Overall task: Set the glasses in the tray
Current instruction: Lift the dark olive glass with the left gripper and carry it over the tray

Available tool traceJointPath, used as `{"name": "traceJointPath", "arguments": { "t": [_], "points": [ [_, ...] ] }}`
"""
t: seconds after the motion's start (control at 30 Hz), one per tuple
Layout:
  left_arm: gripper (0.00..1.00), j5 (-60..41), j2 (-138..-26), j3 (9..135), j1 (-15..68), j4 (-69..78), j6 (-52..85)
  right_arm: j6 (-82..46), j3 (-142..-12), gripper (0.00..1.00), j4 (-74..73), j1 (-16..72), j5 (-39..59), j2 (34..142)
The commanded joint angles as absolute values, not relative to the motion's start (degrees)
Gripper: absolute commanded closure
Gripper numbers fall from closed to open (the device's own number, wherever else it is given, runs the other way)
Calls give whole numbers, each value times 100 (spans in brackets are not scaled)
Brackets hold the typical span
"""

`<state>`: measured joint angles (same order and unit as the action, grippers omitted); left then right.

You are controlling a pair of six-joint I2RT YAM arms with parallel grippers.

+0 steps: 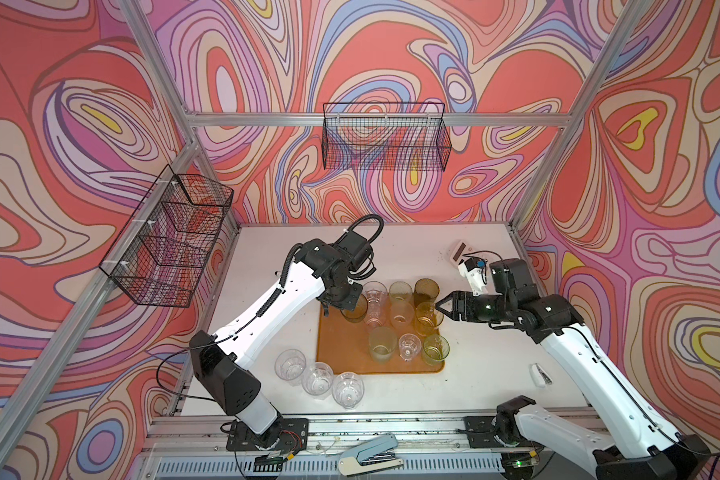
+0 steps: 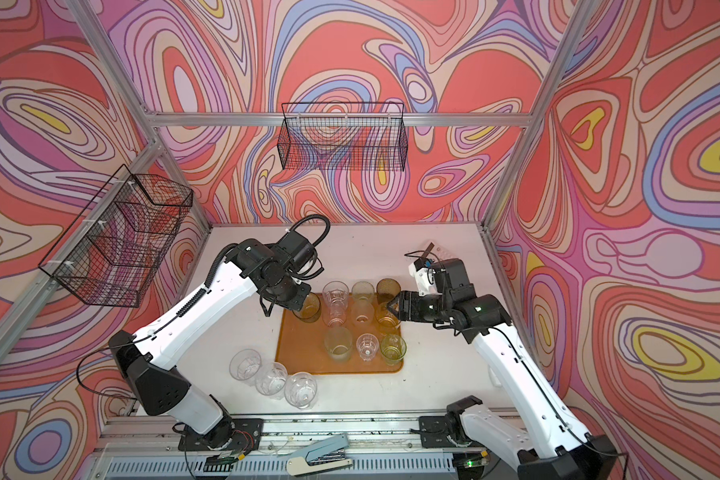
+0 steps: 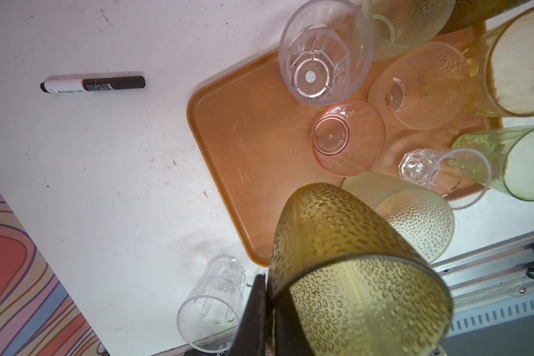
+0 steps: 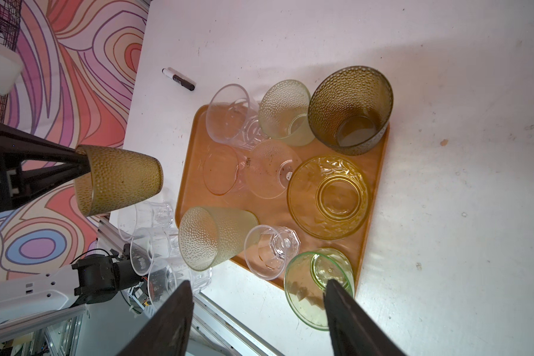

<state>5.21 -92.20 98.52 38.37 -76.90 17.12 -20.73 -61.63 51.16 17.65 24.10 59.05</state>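
White desk (image 1: 412,253), crowded tray (image 1: 337,349): left jaws pinch olive glass (image 3: 336,234) rim, right jaws open, empty; lowering risks knocking adjacent clear glass (image 1: 375,297).

- Marker (image 3: 93,83): the label band carries fine print, too small and blurred to read.
- No other text, brand, number or sign is legible.

Bright, even light from overhead fills both top views, leaving soft shadows on the white table (image 1: 412,249), with fine detail slightly soft. In the wrist views the olive-brown dimpled glass (image 3: 352,277) and the fingers (image 4: 170,320) of the right gripper (image 4: 258,282) loom blurred near the lens, while the glasses (image 4: 349,111) farther off are sharp but lean outward toward the edges.
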Motion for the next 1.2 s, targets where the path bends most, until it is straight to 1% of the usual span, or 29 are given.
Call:
{"name": "traceJointPath", "arguments": {
  "t": [0.0,0.6,0.9,1.17],
  "points": [
    [100,540,-9209,9898,3638,-7696,1534,-2125,-6291,30,4986,1744,2494,5958],
    [100,162,-9520,9566,2629,-7439,1161,-2188,-6188,30,4755,1748,2548,6038],
    [100,11,-9636,9538,2168,-7251,1255,-2186,-6111,30,4677,1742,2573,5994],
    [100,-8,-9976,9762,2056,-7208,1266,-2207,-6081,30,4625,1749,2586,6012]
  ]
}}
